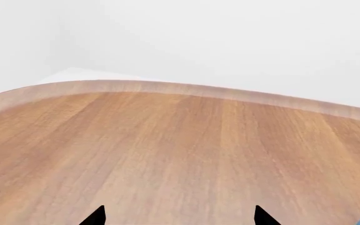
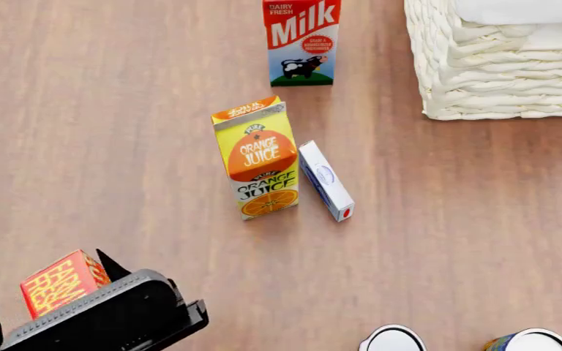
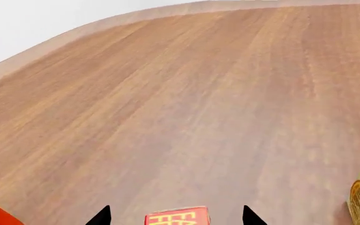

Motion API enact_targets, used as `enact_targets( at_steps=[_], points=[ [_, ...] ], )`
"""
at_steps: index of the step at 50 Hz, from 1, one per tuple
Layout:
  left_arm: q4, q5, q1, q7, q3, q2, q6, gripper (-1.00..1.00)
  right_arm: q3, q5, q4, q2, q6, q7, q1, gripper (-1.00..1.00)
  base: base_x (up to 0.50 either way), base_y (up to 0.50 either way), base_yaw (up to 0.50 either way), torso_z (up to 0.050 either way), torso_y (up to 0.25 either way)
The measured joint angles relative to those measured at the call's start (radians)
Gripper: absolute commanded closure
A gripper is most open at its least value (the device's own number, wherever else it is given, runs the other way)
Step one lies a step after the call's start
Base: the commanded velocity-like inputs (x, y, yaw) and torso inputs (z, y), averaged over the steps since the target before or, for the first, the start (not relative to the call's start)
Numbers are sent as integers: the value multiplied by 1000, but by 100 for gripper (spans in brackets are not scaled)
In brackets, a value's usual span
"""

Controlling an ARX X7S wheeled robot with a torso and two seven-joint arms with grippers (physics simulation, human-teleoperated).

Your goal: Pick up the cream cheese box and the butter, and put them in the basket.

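Nearest, one butter [image 2: 61,282]; three cartons beyond.

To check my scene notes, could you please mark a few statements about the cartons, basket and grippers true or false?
1. The red rectangular butter box sits between the right gripper's open fingertips. True.
2. The small flat white cream cheese box is inside the white wicker basket. False: it lies on the wooden table beside the orange juice carton.
3. The left gripper holds the milk carton. False: it is open and holds nothing.
4. The basket holds no carton. True.
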Motion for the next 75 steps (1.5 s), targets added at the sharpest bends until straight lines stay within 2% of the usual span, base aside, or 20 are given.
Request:
enact_targets(
  at_steps=[39, 75],
  points=[
    [-5, -12, 18, -8, 1, -18, 32, -100, -109, -101, 129, -4, -41, -16, -41, -100, 0, 0, 0, 0, 0],
    [-6, -17, 33, -13, 8, -31, 57, -100, -120, -144, 242, -9, -116, -59, -91, -100, 0, 0, 0, 0, 0]
  ],
)
